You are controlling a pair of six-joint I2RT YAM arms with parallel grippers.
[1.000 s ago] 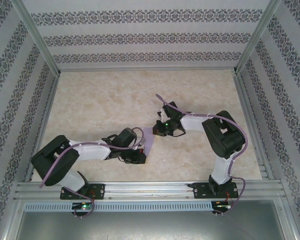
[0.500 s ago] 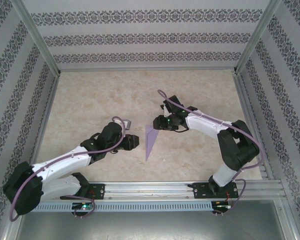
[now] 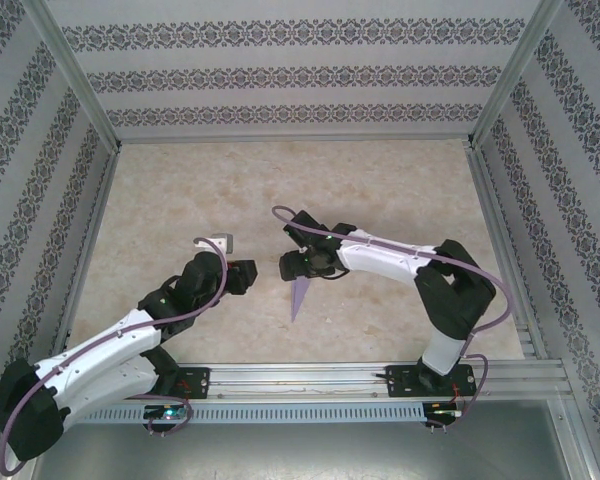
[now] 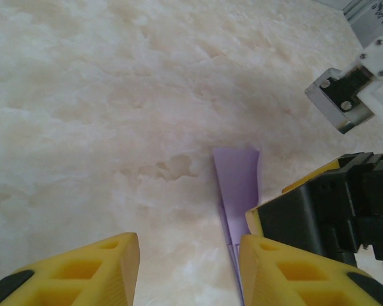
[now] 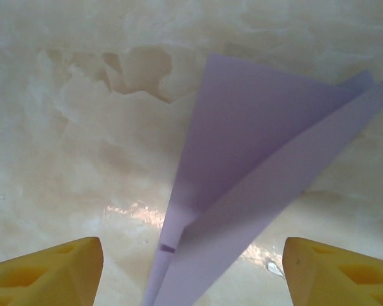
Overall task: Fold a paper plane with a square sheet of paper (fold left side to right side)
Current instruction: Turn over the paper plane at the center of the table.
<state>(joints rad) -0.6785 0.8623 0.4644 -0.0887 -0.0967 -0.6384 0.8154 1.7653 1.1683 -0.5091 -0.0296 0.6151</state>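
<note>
lavender paper plane point(image 3: 299, 297) lies loose, left gripper point(image 4: 188, 252) and right gripper point(image 5: 191, 255) parted.

Marbled table point(image 3: 180, 190); lavender paper plane point(image 3: 299, 294) on it.

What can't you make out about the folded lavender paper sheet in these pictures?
Top view: the folded lavender paper's upper end is hidden beneath the right gripper, and its creases are too small to read.
Left wrist view: its right side sits behind the right gripper's black-and-yellow body.
Right wrist view: its pointed end is cut off by the bottom edge.
</note>
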